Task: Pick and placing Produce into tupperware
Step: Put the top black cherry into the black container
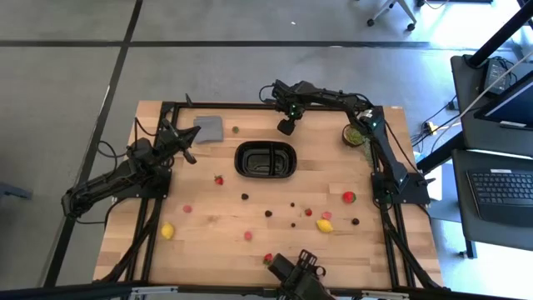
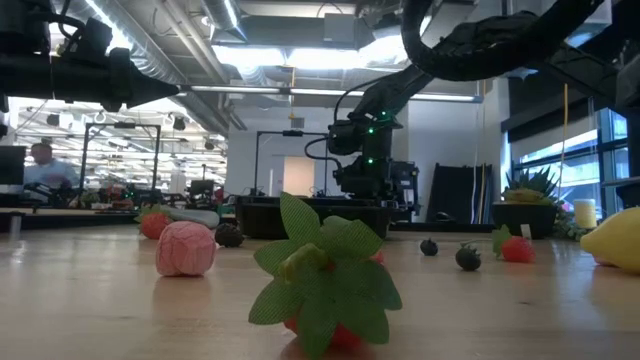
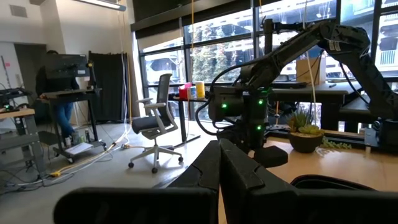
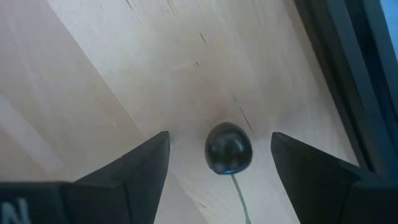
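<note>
The tupperware is a black glossy tray (image 1: 266,160) with inner dividers, standing mid-table. The produce lies scattered over the near half: strawberries (image 1: 219,179) (image 1: 349,197), lemons (image 1: 167,231) (image 1: 324,225), pink and dark pieces. My right gripper (image 1: 286,127) hangs beyond the tray's far side, pointing down and open. In the right wrist view a dark berry (image 4: 228,148) with a green stem lies on the wood between its two fingers (image 4: 149,163), with gaps on both sides. My left gripper (image 1: 186,150) waits shut at the table's left, its fingers (image 3: 231,165) together and holding nothing.
A flat grey square piece (image 1: 209,127) lies at the far left, a small potted plant (image 1: 356,135) at the far right. The black frame rail (image 4: 348,62) runs close beside my right gripper. In the low view a strawberry's leaves (image 2: 320,270) fill the foreground.
</note>
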